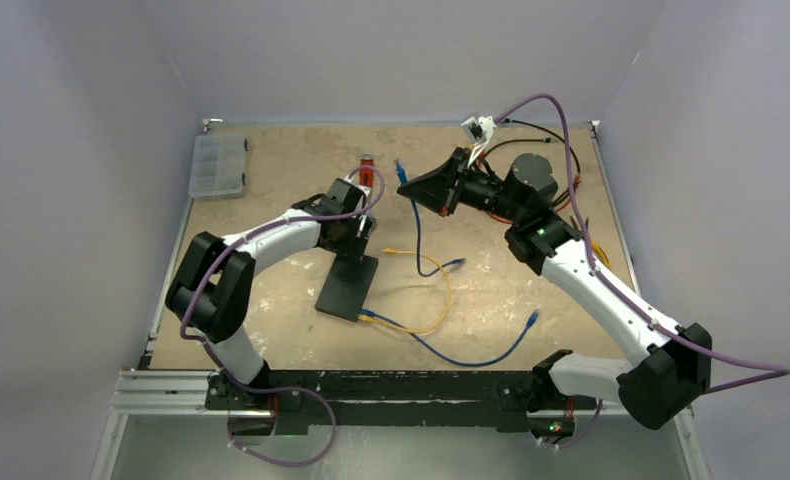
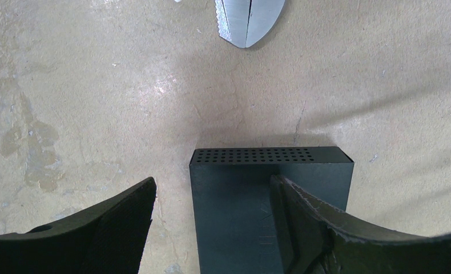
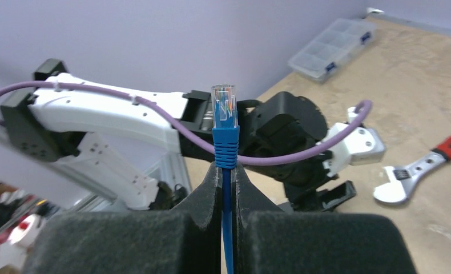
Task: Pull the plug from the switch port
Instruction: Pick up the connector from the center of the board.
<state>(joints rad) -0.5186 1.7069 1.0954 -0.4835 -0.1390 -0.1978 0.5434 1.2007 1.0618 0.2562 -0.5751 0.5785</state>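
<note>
The plug (image 3: 224, 108) seems pulled, one o'clock from the switch (image 1: 348, 285). Right fingers (image 3: 206, 197) clamp its blue cable (image 3: 228, 228); left fingers (image 2: 306, 220) are spread, one atop the switch. Next: release.

The matte, grainy black pads (image 3: 200, 205) of my right end effector (image 3: 227, 177) are holding a plug (image 3: 224, 108) of clear glossy plastic and blue ribbed rubber; the switch (image 2: 234, 217) is looking matte black, the tabletop (image 2: 97, 85) rough, the wrench (image 3: 409, 177) shiny metal
</note>
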